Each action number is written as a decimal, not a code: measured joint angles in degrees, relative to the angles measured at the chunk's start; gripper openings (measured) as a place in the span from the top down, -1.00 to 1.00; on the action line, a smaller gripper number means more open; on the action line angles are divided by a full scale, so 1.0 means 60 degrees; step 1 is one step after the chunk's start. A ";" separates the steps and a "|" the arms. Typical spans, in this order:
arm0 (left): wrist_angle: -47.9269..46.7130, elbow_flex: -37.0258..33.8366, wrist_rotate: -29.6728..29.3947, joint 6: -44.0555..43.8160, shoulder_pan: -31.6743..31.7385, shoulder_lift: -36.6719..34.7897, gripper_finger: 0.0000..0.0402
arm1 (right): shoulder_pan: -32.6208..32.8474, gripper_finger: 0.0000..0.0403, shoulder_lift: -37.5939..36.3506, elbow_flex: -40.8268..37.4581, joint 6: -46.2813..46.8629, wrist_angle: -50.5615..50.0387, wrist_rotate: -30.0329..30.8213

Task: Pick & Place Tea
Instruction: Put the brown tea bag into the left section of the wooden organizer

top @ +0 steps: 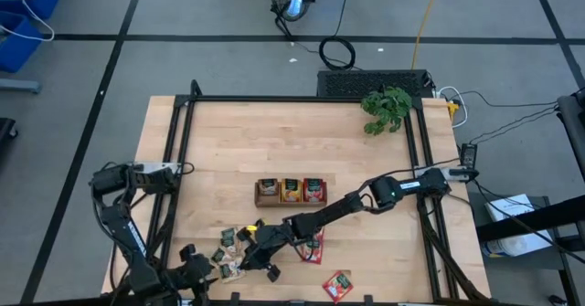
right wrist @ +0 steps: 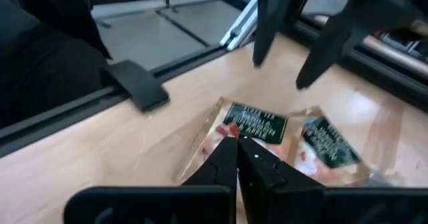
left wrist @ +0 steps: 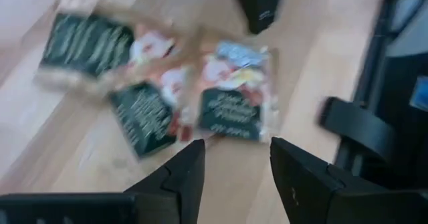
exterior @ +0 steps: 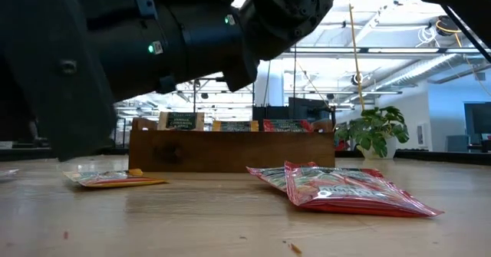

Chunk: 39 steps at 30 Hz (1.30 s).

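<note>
Several tea sachets (top: 228, 253), dark green with pale and red ends, lie flat in a loose pile near the table's front left. My left gripper (left wrist: 237, 177) hovers open just on the near-left side of the pile, nothing between its fingers. My right gripper (right wrist: 237, 147) reaches in low from the right, shut, its tips at the edge of one dark green sachet (right wrist: 257, 124). Three red sachets (top: 315, 247) (top: 338, 286) lie flat farther right. An orange sachet (exterior: 115, 179) lies flat in the low view. My right gripper's shut fingertips (right wrist: 231, 150) stand at the near edge of the dark green sachet, slanting down from the table's right. Whether they touch it I cannot tell, as the fingers hide that spot. The sachet lies flat on the table.
The long brown tray (top: 291, 192) stands mid-table with sachets upright in all three compartments. A leafy plant (top: 386, 107) sits at the back right. A black frame rail (top: 178, 169) runs along the table's left side, close to my left arm.
</note>
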 joint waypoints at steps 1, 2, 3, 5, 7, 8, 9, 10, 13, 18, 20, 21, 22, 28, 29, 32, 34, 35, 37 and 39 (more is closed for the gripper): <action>-0.0024 -0.0007 0.0112 -0.0251 0.0002 0.0000 0.17 | -0.0010 1.00 0.0061 0.0006 0.0006 0.0160 -0.0004; -0.0014 -0.0007 0.0237 -0.0416 0.0030 0.0000 0.17 | -0.0021 1.00 0.0097 0.0006 0.0025 0.0152 -0.0018; 0.0028 -0.0007 0.0376 -0.0578 0.0070 0.0000 0.17 | -0.0037 1.00 0.0122 -0.0001 0.0042 0.0042 -0.0062; 0.0001 -0.0007 0.0522 -0.1184 0.0136 0.0000 0.16 | -0.0082 1.00 0.0133 -0.0032 0.0055 -0.0057 -0.0248; -0.0064 -0.0007 0.0518 -0.2130 0.0253 0.0000 0.14 | -0.0123 1.00 0.0119 -0.0055 0.0062 0.0052 -0.0258; -0.0067 -0.0007 0.0525 -0.2558 0.0332 0.0000 0.13 | -0.0145 1.00 0.0111 -0.0055 0.0107 0.0067 -0.0271; -0.0068 -0.0007 0.0526 -0.2916 0.0428 0.0000 0.13 | -0.0171 1.00 0.0111 -0.0055 0.0176 0.0066 -0.0294; -0.0068 -0.0007 0.0546 -0.3148 0.0515 0.0000 0.12 | -0.0195 1.00 0.0114 -0.0063 0.0255 0.0034 -0.0359; -0.0068 -0.0007 0.0793 -0.3347 0.0712 0.0000 0.12 | -0.0262 1.00 0.0114 -0.0073 0.0347 -0.0057 -0.0552; -0.0061 -0.0007 0.1680 -0.3781 0.0875 0.0000 0.12 | -0.0273 1.00 0.0114 -0.0073 0.0328 -0.0111 -0.0635; -0.0058 -0.0007 0.1723 -0.4052 0.0875 0.0000 0.12 | -0.0271 1.00 0.0128 -0.0073 0.0302 -0.0084 -0.0770; -0.0047 -0.0007 0.1701 -0.4163 0.0872 0.0000 0.12 | -0.0270 1.00 0.0195 -0.0070 0.0282 0.0064 -0.0778; -0.0047 -0.0007 0.1658 -0.4249 0.0871 0.0000 0.12 | -0.0268 1.00 0.0264 -0.0066 0.0292 0.0237 -0.0781; -0.0024 -0.0001 0.1512 -0.4470 0.0975 0.0000 0.12 | -0.0354 1.00 0.0578 -0.0048 0.0677 0.0595 -0.1216; -0.0027 0.0002 0.1494 -0.4466 0.1033 0.0000 0.12 | -0.0382 1.00 0.0577 -0.0047 0.0716 0.0580 -0.1264; -0.0007 0.0004 0.1593 -0.4270 0.1203 0.0000 0.12 | -0.0415 1.00 0.0581 -0.0047 0.0780 0.0567 -0.1260; 0.0017 0.0004 0.1698 -0.4156 0.1312 0.0003 0.12 | -0.0423 1.00 0.0581 -0.0047 0.0787 0.0573 -0.1260; 0.0024 0.0004 0.1721 -0.4110 0.1357 0.0007 0.12 | -0.0423 1.00 0.0581 -0.0047 0.0798 0.0567 -0.1254; 0.0104 0.0004 0.1732 -0.3991 0.1430 0.0007 0.12 | -0.0430 1.00 0.0581 -0.0047 0.0823 0.0570 -0.1235; 0.0158 0.0004 0.1825 -0.3950 0.1467 0.0007 0.12 | -0.0437 1.00 0.0581 -0.0047 0.0862 0.0558 -0.1235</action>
